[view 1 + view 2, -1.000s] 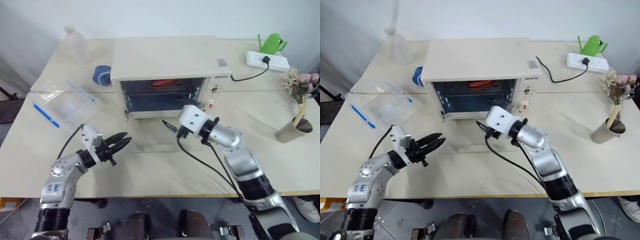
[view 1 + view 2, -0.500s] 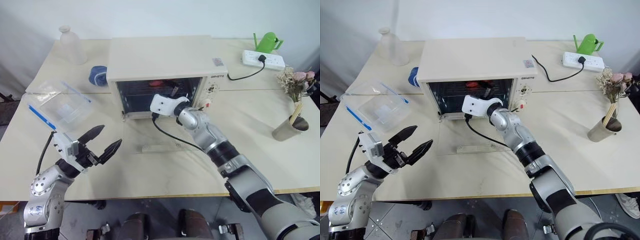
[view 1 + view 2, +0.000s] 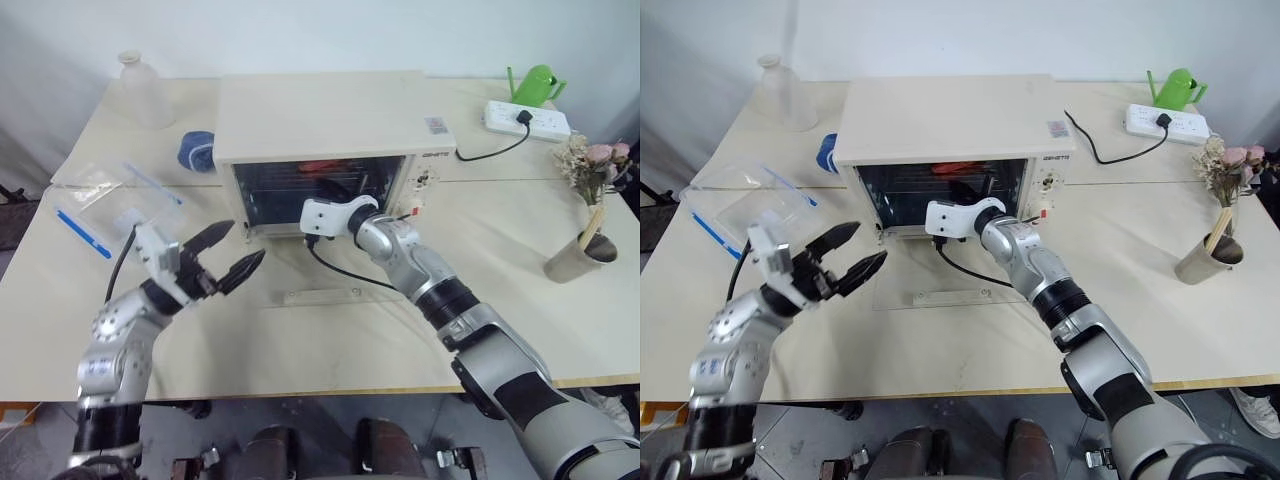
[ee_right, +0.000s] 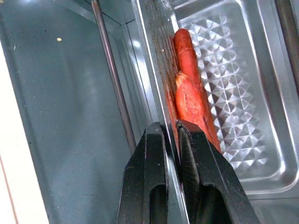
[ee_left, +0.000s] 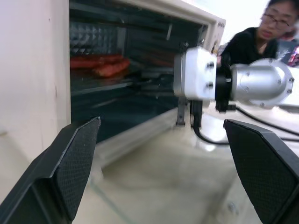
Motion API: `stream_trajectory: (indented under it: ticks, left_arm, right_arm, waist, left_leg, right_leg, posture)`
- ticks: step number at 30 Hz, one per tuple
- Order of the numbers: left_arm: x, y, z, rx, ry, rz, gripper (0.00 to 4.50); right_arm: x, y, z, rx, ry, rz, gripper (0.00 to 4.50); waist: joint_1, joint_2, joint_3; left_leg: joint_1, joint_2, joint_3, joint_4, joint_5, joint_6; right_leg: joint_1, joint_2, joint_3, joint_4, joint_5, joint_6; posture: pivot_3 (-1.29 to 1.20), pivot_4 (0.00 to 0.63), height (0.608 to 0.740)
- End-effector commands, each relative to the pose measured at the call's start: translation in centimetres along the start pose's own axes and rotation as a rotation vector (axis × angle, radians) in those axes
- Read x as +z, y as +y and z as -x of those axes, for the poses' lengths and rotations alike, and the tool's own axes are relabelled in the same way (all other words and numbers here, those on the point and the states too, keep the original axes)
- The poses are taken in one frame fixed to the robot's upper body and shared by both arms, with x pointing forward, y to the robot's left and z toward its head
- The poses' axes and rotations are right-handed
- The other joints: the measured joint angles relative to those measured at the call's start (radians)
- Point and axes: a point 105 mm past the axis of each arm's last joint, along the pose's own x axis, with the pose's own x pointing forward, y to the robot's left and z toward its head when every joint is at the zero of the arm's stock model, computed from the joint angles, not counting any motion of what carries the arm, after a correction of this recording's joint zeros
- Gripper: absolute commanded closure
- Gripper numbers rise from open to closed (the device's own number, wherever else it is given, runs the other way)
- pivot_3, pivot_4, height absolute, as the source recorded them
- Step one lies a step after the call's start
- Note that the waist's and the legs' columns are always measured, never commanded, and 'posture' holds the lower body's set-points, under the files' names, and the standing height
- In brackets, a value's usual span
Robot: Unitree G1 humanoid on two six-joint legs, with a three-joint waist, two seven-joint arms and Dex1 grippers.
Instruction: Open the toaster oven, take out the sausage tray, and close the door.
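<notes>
Head view: toaster oven (image 3: 330, 130) on desk (image 3: 500, 290), door (image 3: 320, 285) folded down flat. Left hand (image 3: 225, 257) wide, held over desk by the door. Right hand (image 3: 975, 195) reaches inside the oven.
Left wrist view: sausages on rack inside.
Right wrist view: right hand pinches sausage tray (image 4: 224, 93) rim.

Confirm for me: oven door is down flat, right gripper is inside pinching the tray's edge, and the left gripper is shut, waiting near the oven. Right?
Not quite. The left gripper is wide open, not shut; the left wrist view shows its fingers spread far apart. The rest holds: the door lies flat in front of the toaster oven, and the right gripper is closed on the sausage tray rim.
</notes>
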Motion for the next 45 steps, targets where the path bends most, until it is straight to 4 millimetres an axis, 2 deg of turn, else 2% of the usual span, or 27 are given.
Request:
stream_trajectory:
  ticks: [1, 7, 13, 19, 24, 27, 30, 34, 40, 45]
  left_arm:
    - [1.1, 0.5, -0.7, -0.039, -0.038, 0.006, 0.00]
    - [2.5, 1.7, -2.2, -0.062, -0.070, -0.014, 0.00]
    - [2.9, 2.5, -2.2, -0.056, -0.072, -0.020, 0.00]
    - [2.5, 2.5, -2.1, -0.052, -0.047, 0.016, 0.00]
    - [1.9, 2.8, -1.8, -0.014, -0.004, 0.102, 0.00]
    - [1.8, 2.6, -1.3, -0.023, 0.012, 0.146, 0.00]
    - [2.1, 2.5, 0.5, 0.006, 0.038, 0.262, 0.00]
    - [1.7, 1.8, 1.5, 0.027, 0.123, 0.410, 0.00]
    - [1.3, -0.9, 1.3, -0.035, 0.225, 0.619, 0.00]
    - [1.3, -1.4, 0.4, -0.036, 0.231, 0.701, 0.00]
  right_arm:
    - [2.9, -2.9, 0.2, -0.100, -0.123, -0.018, 4.40]
    - [4.0, -3.0, 0.6, -0.079, -0.176, 0.001, 4.40]
    - [4.8, -2.2, 1.8, 0.007, -0.236, 0.015, 4.40]
    - [5.6, -0.6, 5.4, 0.102, -0.299, 0.036, 4.40]
    - [5.4, -0.4, 7.5, 0.112, -0.278, 0.023, 4.40]
    - [4.9, 0.3, 9.0, 0.130, -0.256, 0.004, 4.40]
    - [3.9, 0.5, 11.3, 0.138, -0.247, 0.056, 4.40]
    - [3.8, 0.8, 12.7, 0.180, -0.272, 0.112, 4.40]
    - [4.0, 0.9, 14.0, 0.213, -0.327, 0.125, 4.40]
    - [4.0, 0.7, 13.8, 0.213, -0.350, 0.144, 4.40]
  waist:
    - [-0.004, 0.000, 0.000]
    - [-0.019, 0.000, 0.000]
    - [-0.021, 0.000, 0.000]
    - [-0.020, 0.000, 0.000]
    - [-0.018, 0.000, 0.000]
    - [-0.013, 0.000, 0.000]
    - [-0.007, 0.000, 0.000]
    - [0.010, -0.001, 0.001]
    - [0.031, -0.001, 0.001]
    - [0.031, -0.001, 0.001]
  left_leg:
    - [0.000, 0.000, 0.000, -0.001, 0.000, 0.000]
    - [-0.002, 0.000, -0.006, -0.002, 0.000, -0.001]
    - [-0.004, 0.000, -0.007, -0.001, 0.000, -0.001]
    - [-0.004, 0.000, -0.007, 0.000, 0.000, -0.001]
    - [-0.004, 0.000, -0.006, 0.001, 0.000, -0.001]
    - [-0.004, 0.001, -0.007, 0.001, 0.000, -0.001]
    - [-0.004, 0.000, -0.007, 0.001, 0.000, -0.001]
    - [-0.004, 0.000, -0.007, 0.002, 0.000, -0.001]
    - [-0.004, -0.001, -0.009, 0.005, 0.000, -0.001]
    - [-0.004, -0.001, -0.009, 0.006, 0.000, -0.001]
  right_leg:
    - [0.000, 0.000, 0.000, 0.000, 0.000, 0.000]
    - [-0.001, 0.000, -0.006, 0.000, 0.000, 0.000]
    - [-0.001, 0.000, -0.008, 0.000, 0.000, 0.000]
    - [-0.001, 0.000, -0.008, 0.000, 0.000, 0.000]
    - [-0.001, 0.000, -0.007, 0.000, 0.000, 0.000]
    - [-0.001, 0.000, -0.007, 0.001, 0.000, 0.000]
    - [-0.001, 0.000, -0.007, 0.000, 0.000, 0.000]
    - [0.000, -0.001, -0.007, -0.001, 0.000, 0.000]
    - [0.003, -0.001, -0.005, -0.001, 0.000, 0.000]
    - [0.003, -0.001, -0.005, -0.001, 0.000, 0.000]
  posture:
    - [0.00, 0.150, 0.740]
    - [0.00, 0.150, 0.740]
    - [0.00, 0.150, 0.740]
    - [0.00, 0.150, 0.740]
    - [0.00, 0.150, 0.740]
    - [0.00, 0.150, 0.740]
    - [0.00, 0.150, 0.740]
    - [0.00, 0.150, 0.740]
    - [0.00, 0.150, 0.740]
    - [0.00, 0.150, 0.740]
